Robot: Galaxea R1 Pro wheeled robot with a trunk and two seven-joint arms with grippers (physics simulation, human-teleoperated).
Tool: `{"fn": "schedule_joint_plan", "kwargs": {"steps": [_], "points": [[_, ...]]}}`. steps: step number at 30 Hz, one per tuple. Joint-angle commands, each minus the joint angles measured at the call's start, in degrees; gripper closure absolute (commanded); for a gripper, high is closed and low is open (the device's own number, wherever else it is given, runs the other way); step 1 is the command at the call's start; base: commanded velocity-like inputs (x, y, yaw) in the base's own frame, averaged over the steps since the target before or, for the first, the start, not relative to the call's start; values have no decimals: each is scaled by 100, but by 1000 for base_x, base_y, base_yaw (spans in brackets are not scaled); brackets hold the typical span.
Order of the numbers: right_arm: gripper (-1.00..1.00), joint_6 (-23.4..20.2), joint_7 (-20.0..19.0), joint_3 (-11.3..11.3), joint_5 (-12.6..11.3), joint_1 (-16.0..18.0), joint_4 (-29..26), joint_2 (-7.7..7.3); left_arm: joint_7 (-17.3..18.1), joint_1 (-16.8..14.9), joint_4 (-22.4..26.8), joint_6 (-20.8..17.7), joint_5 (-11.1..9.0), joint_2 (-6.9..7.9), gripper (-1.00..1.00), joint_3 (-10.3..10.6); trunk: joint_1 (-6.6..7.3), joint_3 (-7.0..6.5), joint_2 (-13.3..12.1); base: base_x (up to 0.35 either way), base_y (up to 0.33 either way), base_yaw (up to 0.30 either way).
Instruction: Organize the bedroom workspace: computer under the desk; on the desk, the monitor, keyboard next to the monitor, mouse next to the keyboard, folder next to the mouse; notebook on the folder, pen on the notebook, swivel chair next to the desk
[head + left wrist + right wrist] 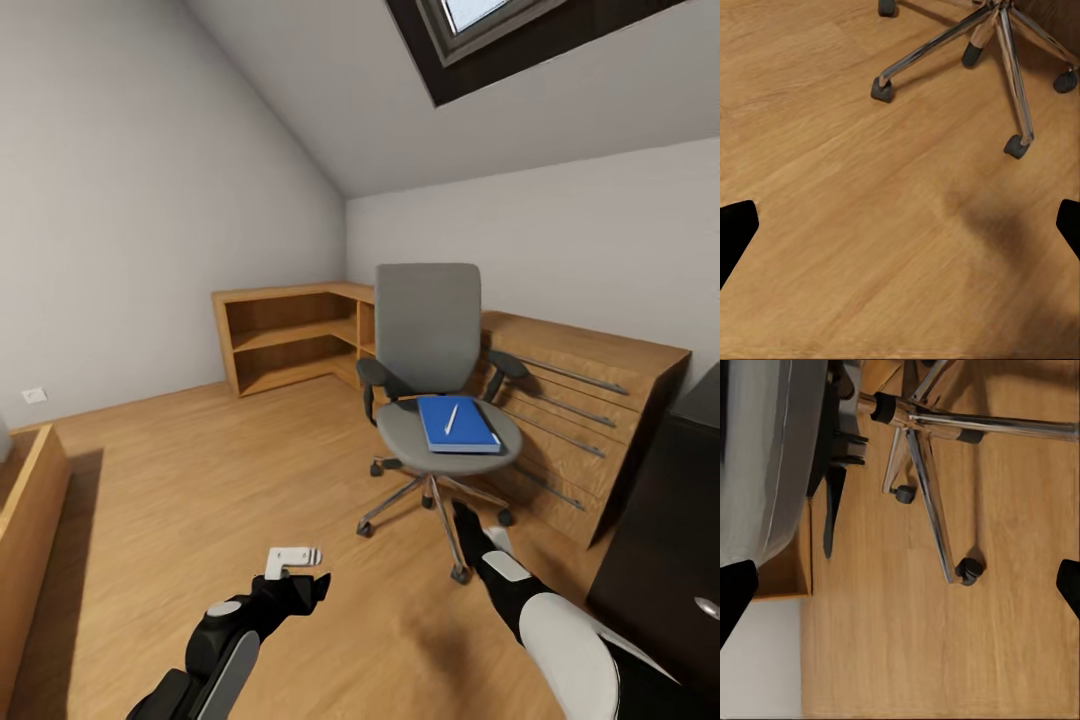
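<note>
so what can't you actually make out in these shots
- Desk: head view, cut off by the right edge; whatever lies on its top is out of frame.
- Notebook: head view, cannot tell it from the folder under the pen.
- Chair: right wrist view, seat seen edge-on, its top hidden.
- Right pincer: head view, too dark to read its opening.

The grey padded swivel chair (pixel 428 400) stands mid-room on the light wood plank floor (pixel 200 470). The flat blue folder (pixel 457 423) lies on its seat, the thin white pen (pixel 451 418) on top. Low wooden drawer cabinets (pixel 575 400) stand behind it; the glossy black desk (pixel 670 520) is at right.
</note>
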State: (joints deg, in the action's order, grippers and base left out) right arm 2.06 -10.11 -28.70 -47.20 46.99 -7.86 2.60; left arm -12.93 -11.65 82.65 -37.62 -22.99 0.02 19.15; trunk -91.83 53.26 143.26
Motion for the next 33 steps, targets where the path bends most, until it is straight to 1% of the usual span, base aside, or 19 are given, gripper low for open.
{"fn": "schedule_joint_plan", "kwargs": {"steps": [1,2,7,8,11,14,16,17,18,19,20,22,23,25,26,27,28,29,33], "points": [[-100,23,-20,19,30,3,6,1,-51,-4,-68,4,-57,0,-100,-5,5,6,3,-335,0,0],[-100,28,-16,26,225,3,5,2,-51,-4,-200,105,-50,-6,-100,-33,5,6,3,-336,0,0],[-100,90,-6,35,714,3,5,9,-51,-3,-376,611,-33,-13,-100,-97,5,6,3,-254,0,0],[-100,173,-4,37,893,3,11,15,-50,-2,-411,810,-29,-12,-100,-109,5,6,3,-106,0,0],[-100,502,-2,38,1258,-2,80,14,-51,-1,-495,1062,-30,-6,-100,-121,5,6,3,-66,0,0],[-100,928,-1,39,1586,-58,288,0,-51,-1,-666,1148,-30,4,-100,-136,13,-61,-1,-28,0,0],[-100,1690,-1,39,2121,-279,611,-14,-53,-1,-1066,1204,-31,16,-100,-173,37,-101,-43,-12,0,0],[-100,2270,0,40,2576,-493,744,-7,-53,-2,-1447,1246,-28,17,-100,-228,59,-119,-83,-5,0,0],[-100,2601,0,40,2896,-648,797,8,-53,-3,-1676,1298,-25,13,-100,-275,81,-137,-123,-3,0,0],[-100,2743,0,40,3059,-728,816,14,-52,-3,-1774,1336,-23,12,-100,-292,103,-155,-163,-2,0,0],[-100,2971,0,40,3376,-898,843,23,-52,-2,-1947,1435,-21,11,-100,-315,125,-173,-203,-2,0,0],[-100,3127,3,40,3663,-1079,864,30,-52,-1,-2136,1571,-24,13,-100,-328,169,-209,-283,-1,0,0],[-100,3228,5,40,3895,-1262,877,30,-48,-2,-2389,1753,-28,14,-100,-336,191,-227,-323,0,0,0],[-100,3292,6,40,4050,-1435,884,22,-45,-1,-2712,1999,-27,12,-100,-341,235,-263,-404,0,0,0],[-100,3333,10,36,4149,-1586,887,8,-41,0,-3071,2310,-25,10,-100,-341,257,-281,-444,0,0,0],[-100,3359,18,34,4212,-1728,889,-20,-36,-1,-3485,2816,-20,2,-100,-335,279,-299,-484,0,0,0],[-100,3369,21,34,4234,-1789,889,-36,-34,-2,-3674,3102,-19,-2,-100,-329,301,-316,-524,0,0,0],[-100,3382,24,33,4267,-1881,892,-63,-28,-1,-3963,3593,-20,-9,-100,-321,323,-334,-564,0,0,0],[-100,3396,31,32,4301,-2001,892,-96,-18,0,-4376,4251,-24,-15,-100,-313,411,-406,-725,0,0,0]]}}
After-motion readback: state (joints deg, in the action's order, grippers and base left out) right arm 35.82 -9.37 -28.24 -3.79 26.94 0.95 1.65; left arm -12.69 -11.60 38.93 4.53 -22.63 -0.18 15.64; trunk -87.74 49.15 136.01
